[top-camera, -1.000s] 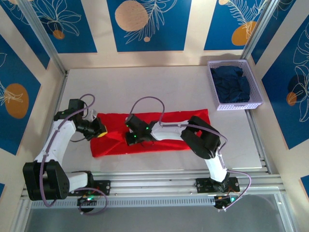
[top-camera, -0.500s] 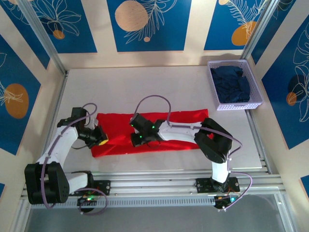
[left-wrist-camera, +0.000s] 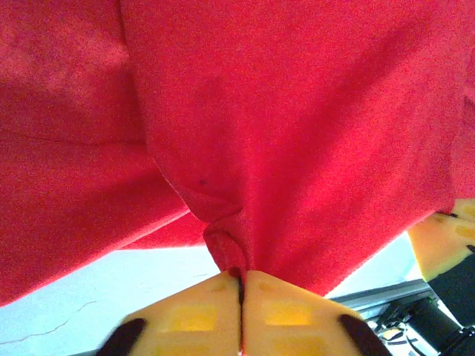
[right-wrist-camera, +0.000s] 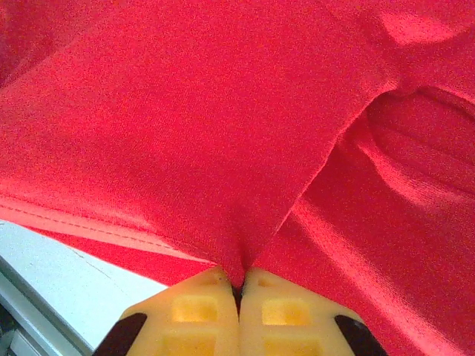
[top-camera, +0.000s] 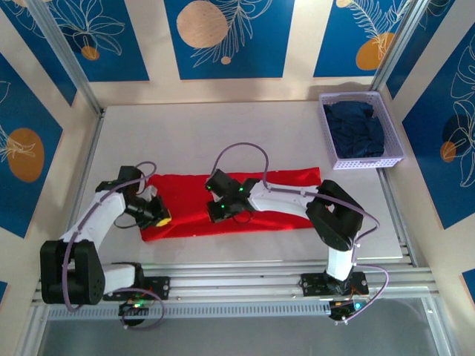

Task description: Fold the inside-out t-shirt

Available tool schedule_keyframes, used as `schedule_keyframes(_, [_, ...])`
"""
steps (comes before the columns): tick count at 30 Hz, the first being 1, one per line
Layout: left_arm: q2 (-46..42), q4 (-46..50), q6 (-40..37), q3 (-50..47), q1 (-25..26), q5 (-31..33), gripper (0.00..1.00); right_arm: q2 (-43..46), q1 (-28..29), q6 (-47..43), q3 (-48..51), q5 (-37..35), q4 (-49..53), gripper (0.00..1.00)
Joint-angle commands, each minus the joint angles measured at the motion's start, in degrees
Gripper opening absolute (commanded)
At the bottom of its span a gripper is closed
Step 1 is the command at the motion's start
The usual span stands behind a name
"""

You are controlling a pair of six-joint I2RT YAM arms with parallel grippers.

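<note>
The red t-shirt (top-camera: 185, 200) lies folded into a long strip across the near half of the table. My left gripper (top-camera: 158, 217) is at the strip's left end, shut on a bunched fold of the shirt's cloth (left-wrist-camera: 297, 111), pinched between the yellow fingertips of the gripper (left-wrist-camera: 241, 278). My right gripper (top-camera: 221, 211) is over the strip's middle, its arm lying across the right half. It is shut on a pinch of the red cloth (right-wrist-camera: 185, 133) that runs into the closed tips of the gripper (right-wrist-camera: 239, 280). No print or lettering shows.
A white basket (top-camera: 362, 163) at the back right holds a dark navy garment (top-camera: 356, 126). The grey table (top-camera: 223, 133) is bare behind the shirt. A metal rail (top-camera: 245, 271) runs along the near edge by the arm bases.
Both grippers have moved while holding cloth: the left toward the near edge and slightly right, the right one to the right. The red strip as a whole has stayed in place.
</note>
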State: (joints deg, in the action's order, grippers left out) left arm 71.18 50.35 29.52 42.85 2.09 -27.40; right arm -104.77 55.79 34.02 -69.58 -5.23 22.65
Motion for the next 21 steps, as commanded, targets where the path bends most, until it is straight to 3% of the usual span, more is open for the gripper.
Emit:
schedule_keyframes(1, [-0.01, 2.9, 1.2, -0.71, 0.64, 0.22, 0.16, 0.45, -0.44, -1.55, 0.98, 2.85, 3.08, 0.08])
schedule_keyframes(7, [-3.01, 7.0, 0.24, 3.68, 0.64, 7.71, 0.47, 1.2, -1.47, -4.47, 1.24, 5.81, 7.29, 0.24])
schedule_keyframes(15, [-1.42, -0.86, -0.73, 7.06, 0.22, 19.86, 0.65, 2.48, -4.23, -9.4, -1.66, 8.19, 8.9, 0.45])
schedule_keyframes(18, [0.98, -6.95, -0.98, 8.19, -0.29, 25.91, 0.75, 0.39, -4.14, -8.55, -3.32, 10.61, 3.84, 0.46])
schedule_keyframes(21, [5.1, -12.73, -0.99, 8.82, -1.66, 30.87, 0.85, -2.76, -3.69, -7.46, -5.37, 11.86, -0.64, 0.37])
